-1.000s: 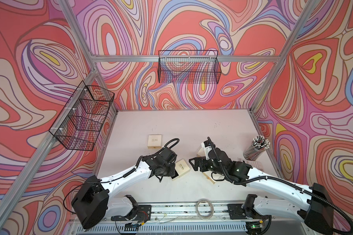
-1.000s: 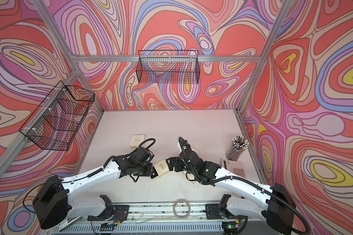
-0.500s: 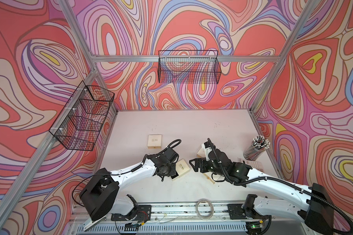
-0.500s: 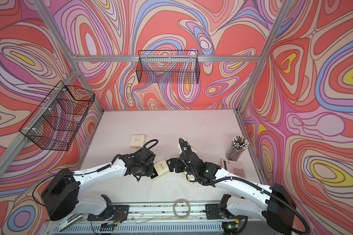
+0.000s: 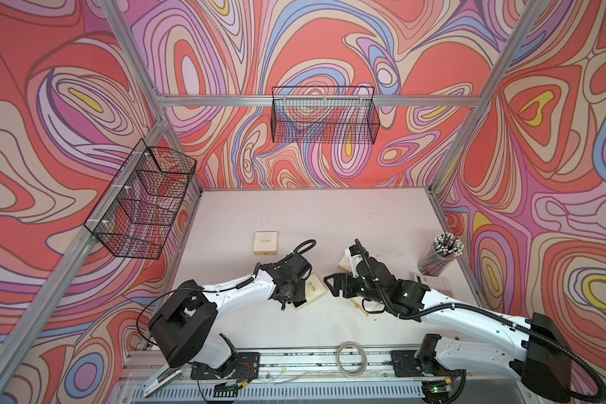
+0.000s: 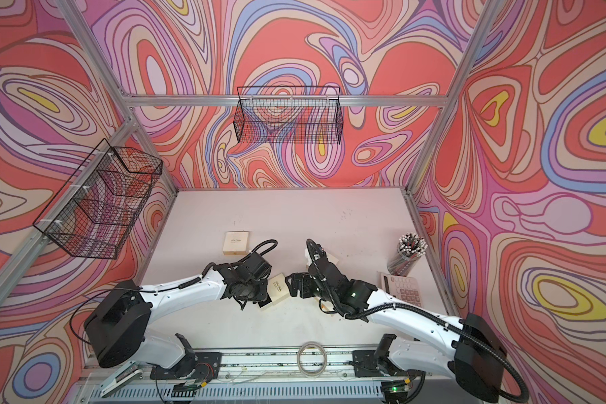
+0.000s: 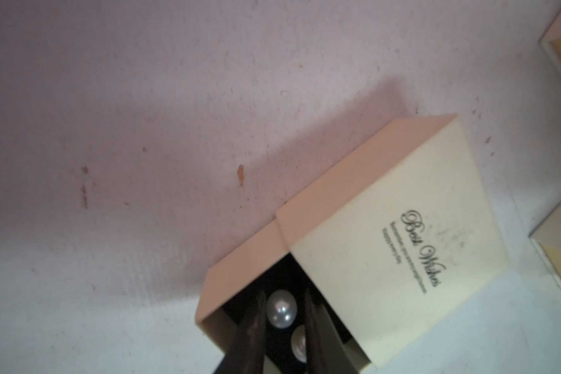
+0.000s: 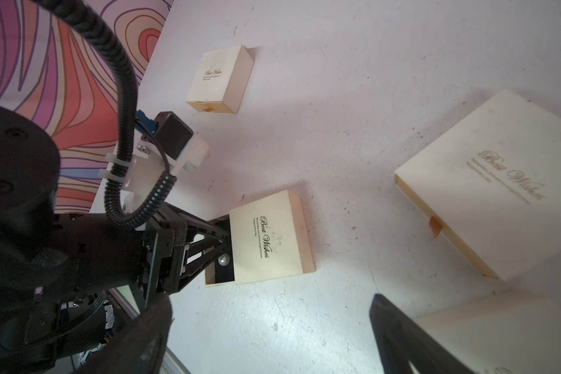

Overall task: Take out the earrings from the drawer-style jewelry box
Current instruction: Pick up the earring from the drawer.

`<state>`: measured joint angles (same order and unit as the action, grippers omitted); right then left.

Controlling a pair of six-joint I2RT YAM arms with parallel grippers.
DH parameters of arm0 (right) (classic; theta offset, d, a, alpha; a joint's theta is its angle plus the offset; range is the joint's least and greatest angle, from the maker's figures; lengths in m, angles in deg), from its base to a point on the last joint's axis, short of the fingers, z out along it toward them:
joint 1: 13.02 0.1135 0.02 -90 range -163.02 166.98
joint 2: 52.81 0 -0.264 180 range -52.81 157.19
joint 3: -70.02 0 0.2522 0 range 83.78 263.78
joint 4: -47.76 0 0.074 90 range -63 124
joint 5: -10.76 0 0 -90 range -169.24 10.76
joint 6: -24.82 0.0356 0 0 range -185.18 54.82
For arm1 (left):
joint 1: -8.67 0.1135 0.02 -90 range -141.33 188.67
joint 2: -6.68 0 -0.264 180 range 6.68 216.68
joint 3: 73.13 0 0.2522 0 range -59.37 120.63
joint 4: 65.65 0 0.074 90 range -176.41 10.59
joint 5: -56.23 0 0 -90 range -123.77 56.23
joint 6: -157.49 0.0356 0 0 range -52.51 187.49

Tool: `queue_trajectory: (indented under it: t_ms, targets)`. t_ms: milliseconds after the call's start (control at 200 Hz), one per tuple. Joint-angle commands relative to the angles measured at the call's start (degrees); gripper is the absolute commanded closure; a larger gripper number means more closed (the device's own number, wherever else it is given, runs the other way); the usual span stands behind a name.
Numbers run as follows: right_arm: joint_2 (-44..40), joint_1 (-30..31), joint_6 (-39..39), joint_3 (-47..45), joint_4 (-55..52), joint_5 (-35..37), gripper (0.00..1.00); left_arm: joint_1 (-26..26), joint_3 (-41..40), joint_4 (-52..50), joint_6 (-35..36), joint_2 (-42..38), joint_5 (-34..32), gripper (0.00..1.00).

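While the drawer [image 7: 237,268] is sitting open, left gripper [image 7: 283,301] is bracketing one of the earrings [image 7: 280,309] narrowly (grip unconfirmed); right gripper [image 8: 271,311] is hanging wide, empty; none out yet.

The left arm [image 5: 238,293] and right arm [image 5: 469,314] wear glossy white shells dotted with small dark screws, with a bulky black housing [image 5: 181,325] near the aluminium rail [image 5: 294,360] and black wrists [image 5: 289,280] far from it, trailing ribbed black cable [image 8: 123,81] (cinched by white zip-ties [image 8: 117,163]).
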<state>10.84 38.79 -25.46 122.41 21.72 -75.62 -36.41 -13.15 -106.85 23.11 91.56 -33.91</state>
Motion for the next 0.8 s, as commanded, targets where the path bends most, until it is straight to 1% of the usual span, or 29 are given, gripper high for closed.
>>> queue_trajectory:
  t_ms: [0, 411, 476, 606, 796]
  targets:
    - [0.07, -0.13, 0.40, -0.79, 0.80, 0.12, 0.02, -0.46, 1.46, -0.83, -0.34, 0.99, -2.29, 0.78]
    - [0.15, -0.08, 0.09, -0.93, 1.01, 0.33, 0.02, -0.99, 2.51, -1.08, -0.98, 3.52, -3.38, 0.78]
    - [0.15, -0.12, 0.09, -0.77, 1.11, 0.29, 0.02, -1.14, 2.80, -1.07, -1.01, 3.85, -3.42, 0.80]
    - [0.24, -0.13, -0.15, -0.82, 1.46, 0.51, 0.02, -1.49, 2.83, -1.54, -1.24, 3.17, -3.73, 0.81]
    - [0.41, -0.12, -0.43, -0.70, 2.36, 1.49, 0.02, -1.82, 2.80, -3.15, -1.76, 0.00, -3.89, 0.82]
